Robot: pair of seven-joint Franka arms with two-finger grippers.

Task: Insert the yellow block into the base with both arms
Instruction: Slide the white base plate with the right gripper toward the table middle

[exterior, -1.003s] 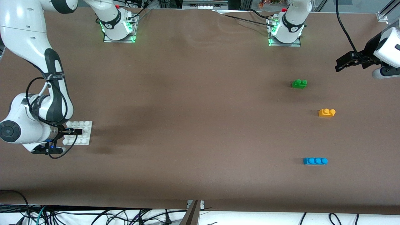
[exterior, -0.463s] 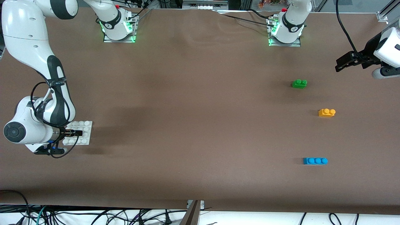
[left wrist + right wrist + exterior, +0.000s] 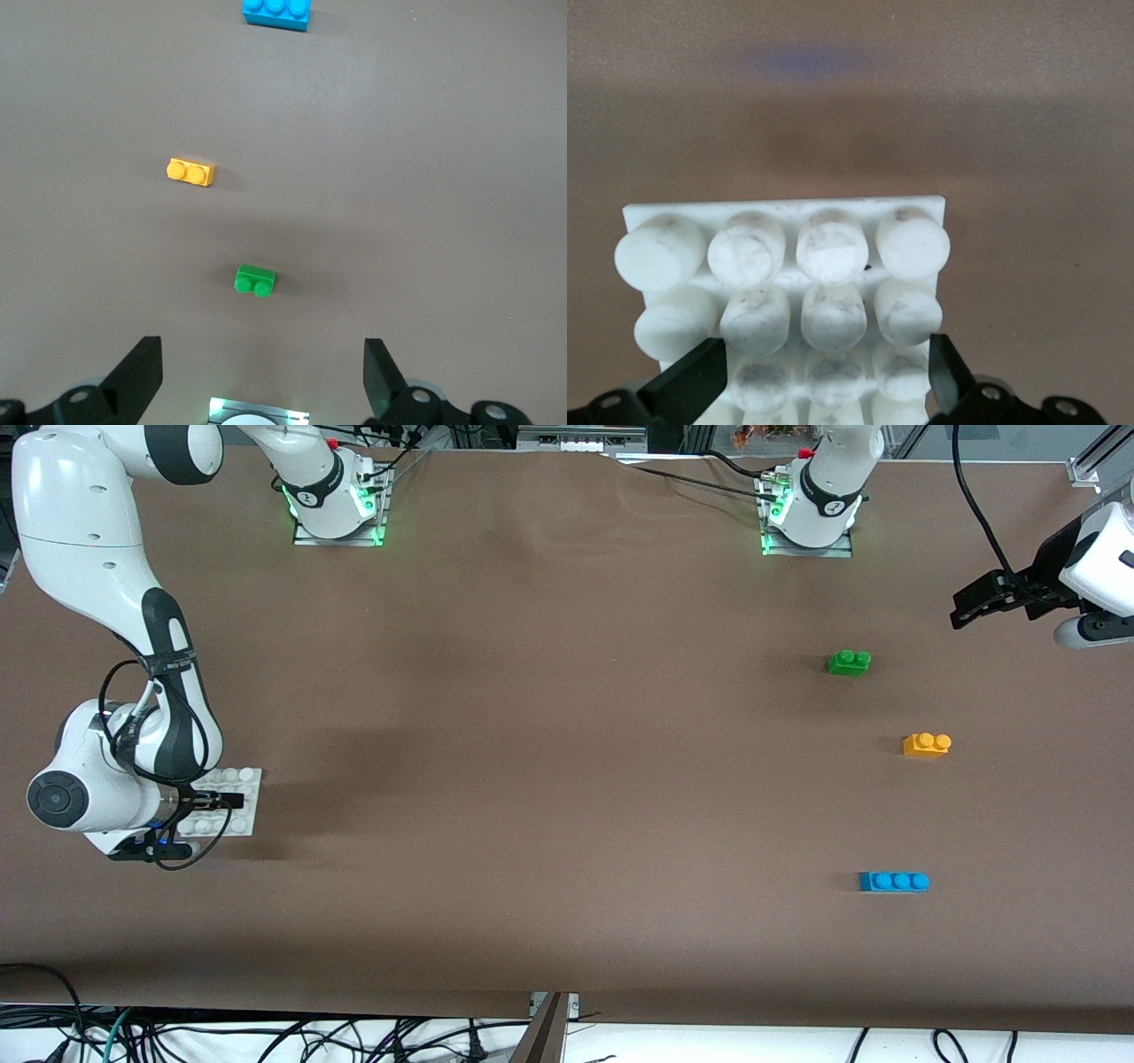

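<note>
The yellow block [image 3: 926, 744] lies on the table toward the left arm's end, two studs up; it also shows in the left wrist view [image 3: 191, 172]. The white base [image 3: 251, 815] lies toward the right arm's end. My right gripper [image 3: 226, 801] hangs low over the base, open, with its fingers on either side of the stud rows in the right wrist view [image 3: 824, 376], where the base [image 3: 780, 221] fills the middle. My left gripper [image 3: 961, 611] waits, open and empty, in the air over the table's edge at the left arm's end; it also shows in its own wrist view [image 3: 263, 381].
A green two-stud brick [image 3: 849, 662] lies farther from the front camera than the yellow block. A blue three-stud brick [image 3: 893, 880] lies nearer. Both show in the left wrist view: the green brick [image 3: 255, 281] and the blue brick [image 3: 277, 11]. The brown table between base and bricks is bare.
The right arm's wrist has slid a little toward the table's middle over the base. The left arm and the bricks have not moved.
</note>
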